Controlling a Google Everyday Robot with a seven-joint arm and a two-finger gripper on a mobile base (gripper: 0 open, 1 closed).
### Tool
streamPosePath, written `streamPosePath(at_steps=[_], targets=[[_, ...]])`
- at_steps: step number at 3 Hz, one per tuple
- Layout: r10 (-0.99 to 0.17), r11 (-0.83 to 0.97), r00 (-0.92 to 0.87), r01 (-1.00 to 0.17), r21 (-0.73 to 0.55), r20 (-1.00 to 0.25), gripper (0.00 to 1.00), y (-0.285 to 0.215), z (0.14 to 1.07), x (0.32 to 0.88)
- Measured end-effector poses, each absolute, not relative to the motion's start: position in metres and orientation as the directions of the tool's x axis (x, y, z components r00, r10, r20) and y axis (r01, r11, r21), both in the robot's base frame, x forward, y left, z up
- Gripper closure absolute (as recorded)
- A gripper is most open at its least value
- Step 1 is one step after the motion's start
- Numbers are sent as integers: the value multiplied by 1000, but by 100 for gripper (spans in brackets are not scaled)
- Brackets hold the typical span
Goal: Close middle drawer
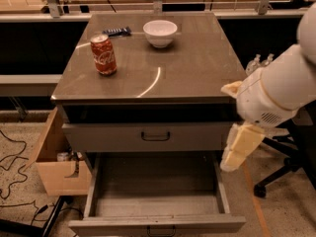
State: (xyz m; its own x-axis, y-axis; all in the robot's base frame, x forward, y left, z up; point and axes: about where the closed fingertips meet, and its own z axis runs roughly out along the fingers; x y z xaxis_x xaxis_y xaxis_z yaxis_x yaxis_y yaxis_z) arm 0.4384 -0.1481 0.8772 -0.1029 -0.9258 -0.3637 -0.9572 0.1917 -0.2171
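The middle drawer (157,224) of the grey-brown cabinet (197,78) is pulled far out toward me; its deep tray (155,184) looks empty, and its small dark handle (161,229) is cut off by the frame's bottom edge. Above it, the taller-fronted top drawer (123,137) with the larger handle (155,136) stands slightly out. My white arm (276,88) reaches in from the right. The cream gripper (238,149) hangs off the cabinet's right side, level with the open drawer's right rail and apart from it.
On the cabinet top stand a red Coca-Cola can (104,55), a white bowl (160,32) and a dark packet (117,31). An open cardboard box (54,167) sits on the floor left. An office chair base (284,174) is right. Cables (15,162) lie left.
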Motion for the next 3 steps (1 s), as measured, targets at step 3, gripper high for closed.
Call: streamPosePath(at_steps=[3], targets=[[-942,156,-99,-975,-158,-320,0,-130,772,420]])
